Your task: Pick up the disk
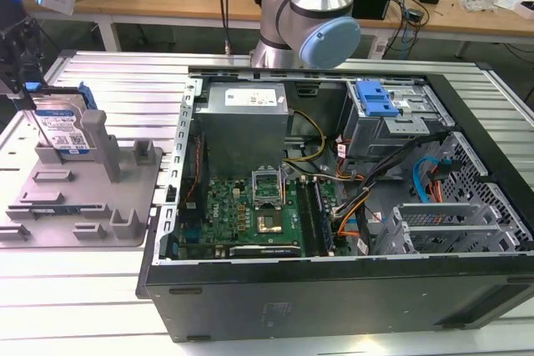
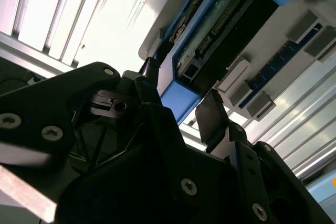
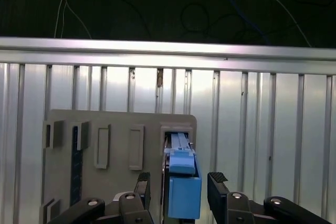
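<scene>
On the ribbed aluminium worktop (image 1: pixel 100 289), near its edge at the exterior view's left, the flat silver, blue-bracketed metal disk (image 1: pixel 62 127) stands upright in a grey plastic holder (image 1: pixel 125 198), directly below the end effector (image 3: pixel 179 181), whose spread fingers (image 3: pixel 216 182) straddle it without touching.

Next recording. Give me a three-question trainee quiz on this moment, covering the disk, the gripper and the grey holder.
1. True or false: the disk lies flat on its label side.
2. Fill in: the disk stands on edge in the grey ____, which sits beside the open computer case.
3. Where is the gripper?
A) Inside the computer case
B) At the disk, open, one finger on each side of its blue bracket
C) Shut on a cable

Key: 1 false; 2 holder fixture; 3 B.
</scene>
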Robot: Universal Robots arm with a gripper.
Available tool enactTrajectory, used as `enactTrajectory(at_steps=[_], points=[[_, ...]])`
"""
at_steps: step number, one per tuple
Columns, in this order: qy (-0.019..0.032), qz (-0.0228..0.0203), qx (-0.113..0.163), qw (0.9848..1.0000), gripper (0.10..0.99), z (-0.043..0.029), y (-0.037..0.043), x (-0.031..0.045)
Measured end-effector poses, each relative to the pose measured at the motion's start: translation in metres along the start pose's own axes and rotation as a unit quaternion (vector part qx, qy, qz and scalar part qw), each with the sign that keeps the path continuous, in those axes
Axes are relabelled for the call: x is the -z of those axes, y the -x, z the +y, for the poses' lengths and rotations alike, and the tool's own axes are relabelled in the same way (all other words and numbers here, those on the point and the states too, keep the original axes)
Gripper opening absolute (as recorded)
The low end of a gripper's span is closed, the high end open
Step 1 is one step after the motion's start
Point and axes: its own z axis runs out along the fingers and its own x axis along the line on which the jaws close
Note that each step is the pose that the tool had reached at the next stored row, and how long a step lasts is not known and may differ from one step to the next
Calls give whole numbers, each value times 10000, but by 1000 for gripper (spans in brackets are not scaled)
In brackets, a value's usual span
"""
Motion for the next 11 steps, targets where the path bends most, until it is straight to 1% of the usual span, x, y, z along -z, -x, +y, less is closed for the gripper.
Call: enactTrajectory(at_steps=[2, 11], points=[[2, 0, -1, 10000, 557, 1, 2, -16], [0, 0, 0, 10000, 557, 0, 2, -33]])
